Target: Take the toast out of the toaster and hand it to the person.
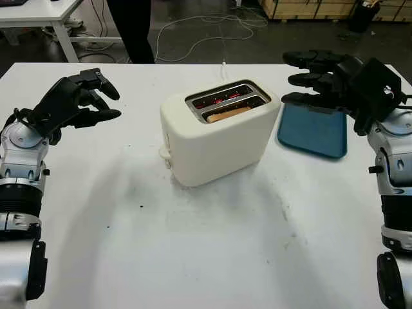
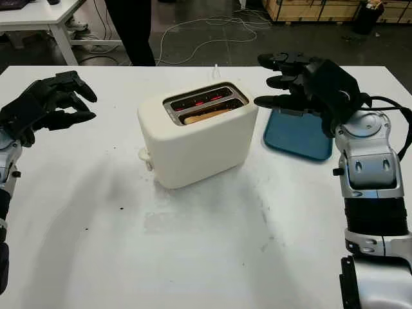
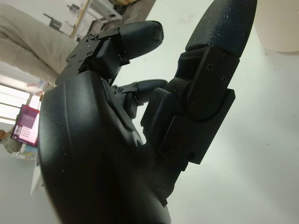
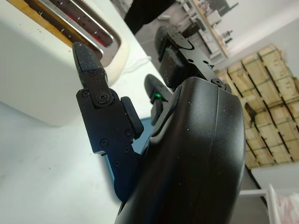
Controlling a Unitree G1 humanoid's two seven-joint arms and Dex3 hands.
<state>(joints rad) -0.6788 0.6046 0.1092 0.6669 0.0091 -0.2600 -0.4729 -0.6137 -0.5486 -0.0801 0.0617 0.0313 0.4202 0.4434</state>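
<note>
The empty, open right hand (image 2: 293, 80) hovers just beside the toaster (image 2: 196, 134), toast (image 2: 205, 115) still in its slot.

Dark floor (image 1: 193, 38) beyond table – white cables (image 1: 212, 29) trailing; white desk (image 1: 38, 16) far left, wooden crates (image 1: 309, 8) – perhaps pallets.

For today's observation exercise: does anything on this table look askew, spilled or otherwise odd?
The toaster sits turned at an angle to the table edge, glowing red in its far slot while the toast sits low in the near one. Dark crumbs speckle the table in front of it.
</note>
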